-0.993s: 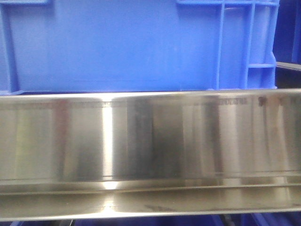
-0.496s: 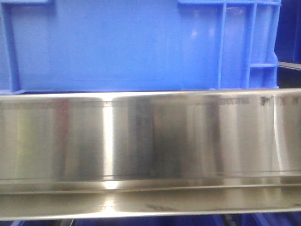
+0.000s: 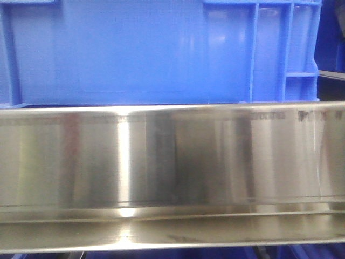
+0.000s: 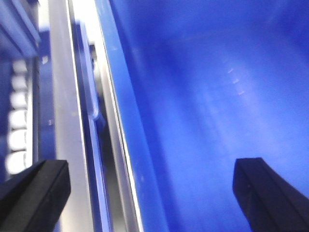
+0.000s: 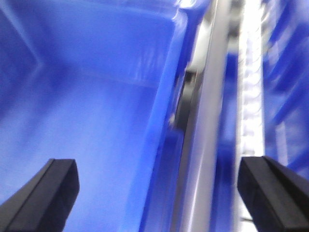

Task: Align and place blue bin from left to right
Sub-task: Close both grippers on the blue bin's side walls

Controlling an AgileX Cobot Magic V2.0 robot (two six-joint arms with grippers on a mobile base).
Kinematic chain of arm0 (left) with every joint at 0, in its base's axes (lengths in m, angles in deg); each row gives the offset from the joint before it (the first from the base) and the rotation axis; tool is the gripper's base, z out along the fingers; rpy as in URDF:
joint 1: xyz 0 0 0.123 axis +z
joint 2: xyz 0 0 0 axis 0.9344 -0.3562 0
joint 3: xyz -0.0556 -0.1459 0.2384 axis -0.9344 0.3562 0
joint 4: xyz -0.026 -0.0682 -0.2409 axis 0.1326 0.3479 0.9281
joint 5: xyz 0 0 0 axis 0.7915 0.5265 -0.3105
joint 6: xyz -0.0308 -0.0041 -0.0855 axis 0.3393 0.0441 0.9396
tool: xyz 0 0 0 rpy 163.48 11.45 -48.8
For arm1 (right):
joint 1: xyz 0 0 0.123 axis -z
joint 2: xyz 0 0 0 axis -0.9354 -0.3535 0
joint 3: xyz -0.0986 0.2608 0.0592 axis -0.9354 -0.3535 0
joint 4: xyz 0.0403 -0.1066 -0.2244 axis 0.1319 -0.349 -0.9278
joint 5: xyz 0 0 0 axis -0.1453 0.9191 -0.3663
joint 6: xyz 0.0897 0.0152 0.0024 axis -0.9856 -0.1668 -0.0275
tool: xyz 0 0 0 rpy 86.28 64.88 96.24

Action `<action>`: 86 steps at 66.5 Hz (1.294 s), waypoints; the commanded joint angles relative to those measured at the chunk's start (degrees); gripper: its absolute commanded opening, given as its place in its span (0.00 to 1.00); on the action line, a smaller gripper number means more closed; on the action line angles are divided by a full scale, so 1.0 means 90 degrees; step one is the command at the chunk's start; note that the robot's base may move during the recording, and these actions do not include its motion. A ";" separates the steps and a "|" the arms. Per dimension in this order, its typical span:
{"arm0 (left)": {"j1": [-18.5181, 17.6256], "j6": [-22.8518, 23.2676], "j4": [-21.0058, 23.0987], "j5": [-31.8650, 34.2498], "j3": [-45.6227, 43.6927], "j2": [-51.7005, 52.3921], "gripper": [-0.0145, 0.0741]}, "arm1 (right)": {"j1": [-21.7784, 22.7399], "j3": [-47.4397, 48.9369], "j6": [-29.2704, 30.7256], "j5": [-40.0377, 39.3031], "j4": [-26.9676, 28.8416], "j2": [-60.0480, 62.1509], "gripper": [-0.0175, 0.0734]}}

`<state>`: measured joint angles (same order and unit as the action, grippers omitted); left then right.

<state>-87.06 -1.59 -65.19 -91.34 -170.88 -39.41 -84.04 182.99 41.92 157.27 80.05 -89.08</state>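
— One change?
— Slight: the blue bin (image 3: 135,54) sits further right above the steel rail (image 3: 161,162).
— Jaws?
— Wrist views alone show them: left gripper (image 4: 147,186), right gripper (image 5: 161,186), both wide apart astride its walls.

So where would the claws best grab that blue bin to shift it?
Probably by the thick rim on opposite walls of the blue bin, coming down from above. The sides are ribbed, but the open top lets a claw straddle a wall and pinch it. The open left claw and right claw each sit astride one now.
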 commanded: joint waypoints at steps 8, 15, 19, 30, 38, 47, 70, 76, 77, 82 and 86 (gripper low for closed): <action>0.0372 0.0071 0.0352 0.0021 -0.0052 -0.0358 0.82 | 0.0006 0.0058 -0.0090 0.0005 0.0035 -0.0583 0.82; 0.0471 0.0071 0.0379 0.0021 -0.0052 -0.0529 0.82 | 0.0006 0.0058 -0.0090 0.0005 0.0169 -0.0873 0.82; 0.0474 0.0071 0.0379 0.0021 -0.0052 -0.0627 0.82 | 0.0006 0.0058 -0.0090 0.0005 0.0259 -0.0997 0.82; 0.0474 0.0071 0.0379 0.0021 -0.0052 -0.0866 0.82 | 0.0006 0.0058 -0.0090 0.0005 0.0305 -0.1322 0.82; 0.0474 0.0071 0.0384 0.0021 -0.0052 -0.1002 0.82 | 0.0006 0.0058 -0.0090 0.0005 0.0318 -0.1421 0.82; 0.0474 0.0071 0.0472 0.0021 -0.0052 -0.1013 0.82 | 0.0006 0.0058 -0.0090 0.0005 0.0318 -0.1452 0.76; 0.0474 0.0071 0.0512 0.0021 -0.0063 -0.1013 0.20 | 0.0006 0.0058 -0.0141 0.0005 0.0318 -0.1452 0.01; 0.0474 0.0071 0.0556 0.0021 -0.0063 -0.1013 0.04 | 0.0006 0.0058 -0.0218 0.0005 0.0318 -0.1452 0.03; 0.0474 0.0071 0.0571 0.0021 -0.0063 -0.1013 0.04 | 0.0006 0.0058 -0.0218 0.0005 0.0318 -0.1452 0.03; 0.0474 0.0071 0.0602 0.0021 -0.0063 -0.1013 0.04 | -0.0008 0.0058 -0.0243 0.0005 0.0352 -0.1452 0.02; 0.0474 0.0071 0.0617 0.0021 -0.0063 -0.1013 0.04 | -0.0008 0.0058 -0.0255 0.0005 0.0365 -0.1452 0.02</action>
<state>-82.90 -0.55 -60.19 -90.81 -171.44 -48.76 -84.25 183.28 39.33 157.88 83.38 -102.56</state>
